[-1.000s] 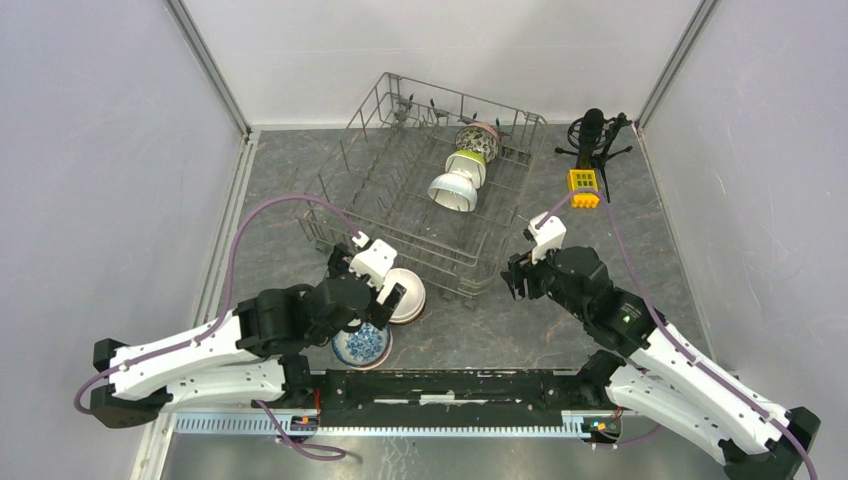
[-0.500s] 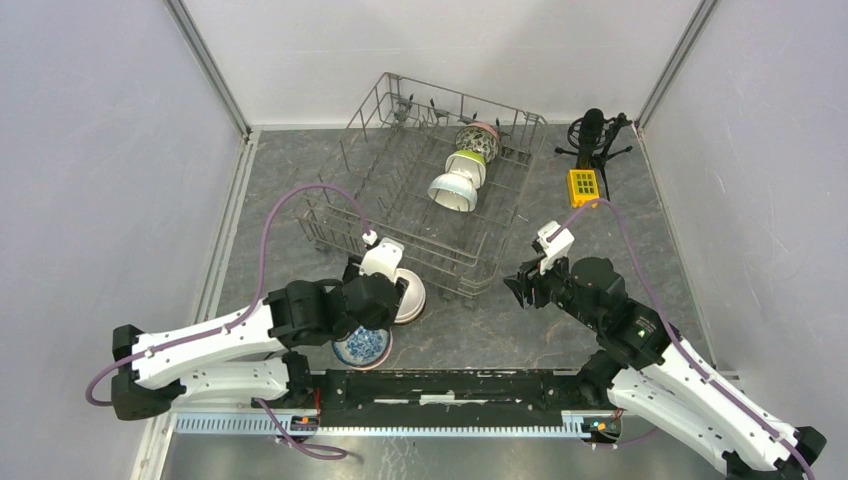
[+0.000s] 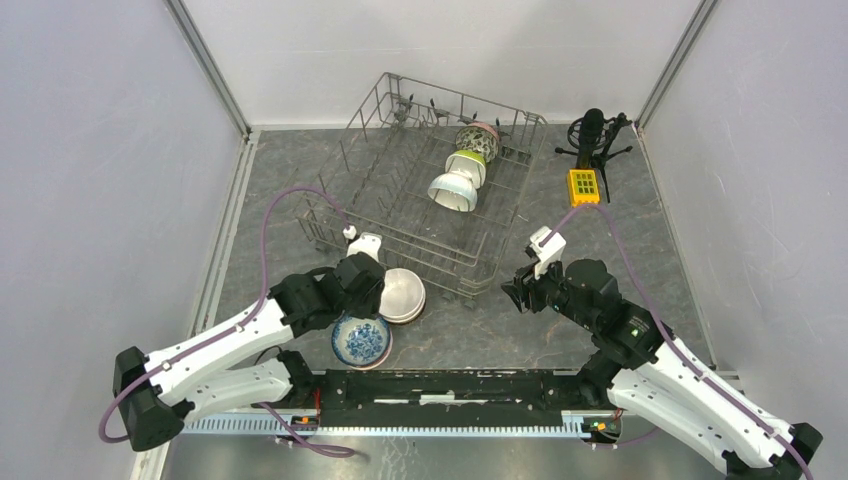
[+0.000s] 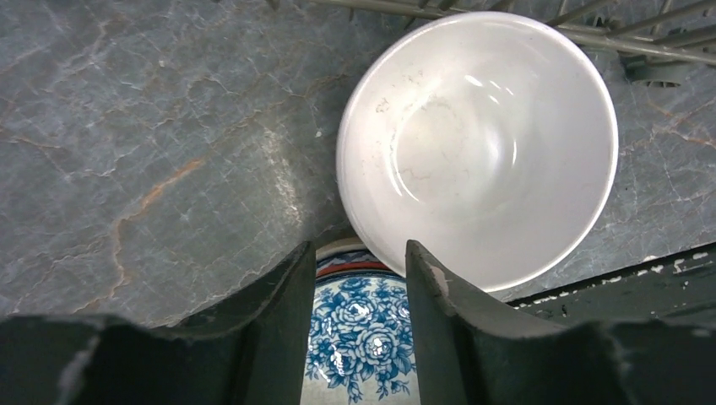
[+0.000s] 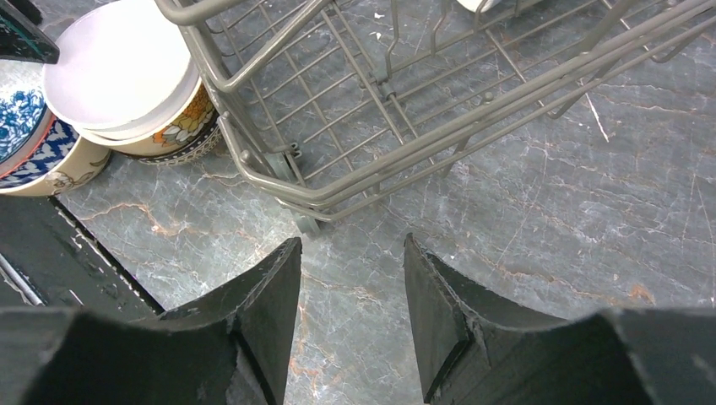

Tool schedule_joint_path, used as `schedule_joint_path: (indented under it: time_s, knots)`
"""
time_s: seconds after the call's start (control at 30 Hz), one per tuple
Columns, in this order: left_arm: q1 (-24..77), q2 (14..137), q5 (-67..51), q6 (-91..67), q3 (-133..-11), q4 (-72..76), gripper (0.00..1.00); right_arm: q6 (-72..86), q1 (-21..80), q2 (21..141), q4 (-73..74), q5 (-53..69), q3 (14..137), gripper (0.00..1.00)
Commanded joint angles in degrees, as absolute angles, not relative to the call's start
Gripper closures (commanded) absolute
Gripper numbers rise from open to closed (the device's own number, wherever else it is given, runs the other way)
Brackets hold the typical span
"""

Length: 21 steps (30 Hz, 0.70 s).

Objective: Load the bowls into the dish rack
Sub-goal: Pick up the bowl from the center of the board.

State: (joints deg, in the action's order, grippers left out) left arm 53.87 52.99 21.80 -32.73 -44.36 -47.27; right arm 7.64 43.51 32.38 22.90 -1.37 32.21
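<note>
The grey wire dish rack (image 3: pixel 400 185) stands at the back centre. Three bowls lie in its right row: a patterned one (image 3: pixel 479 140), a lime green one (image 3: pixel 467 165) and a white one (image 3: pixel 453 192). In front of the rack a white bowl (image 4: pixel 477 143) sits nested in a floral bowl (image 5: pixel 181 122). A blue-and-white bowl (image 4: pixel 363 337) is next to them. My left gripper (image 4: pixel 359 253) hovers over the blue-and-white bowl's far rim, jaws partly apart, pinching nothing. My right gripper (image 5: pixel 350 245) is open over bare table by the rack's front right corner (image 5: pixel 295 202).
A black microphone on a small tripod (image 3: pixel 593 135) and a yellow block (image 3: pixel 583 187) stand right of the rack. A black rail (image 3: pixel 450 385) runs along the near edge. Grey walls close in both sides.
The left gripper's jaws have narrowed, and it has drawn back from the white bowl to the blue-and-white bowl's rim. The right gripper's jaws narrowed slightly and it shifted a little.
</note>
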Motion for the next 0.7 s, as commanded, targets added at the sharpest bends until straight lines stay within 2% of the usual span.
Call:
schedule_joint_path:
  time_s: [0.0,0.47,0.57,0.67]
  knots:
    - [52.8,54.3,17.2,-33.6,-43.8,-42.1,0.52,7.2,43.7,32.7,20.0,-0.2,31.6,0.47]
    - [52.0,58.6,16.2,-32.2,-43.9,-39.8,0.63,7.1,43.7,33.2,20.0,-0.1,31.8,0.49]
    - [51.8,58.9,17.0,-32.5,-43.9,-40.0,0.62,7.1,43.6,33.2,20.0,-0.1,31.7,0.49]
    - [51.8,58.8,18.1,-32.9,-44.0,-40.7,0.56,7.1,43.7,33.3,19.8,-0.1,31.4,0.49]
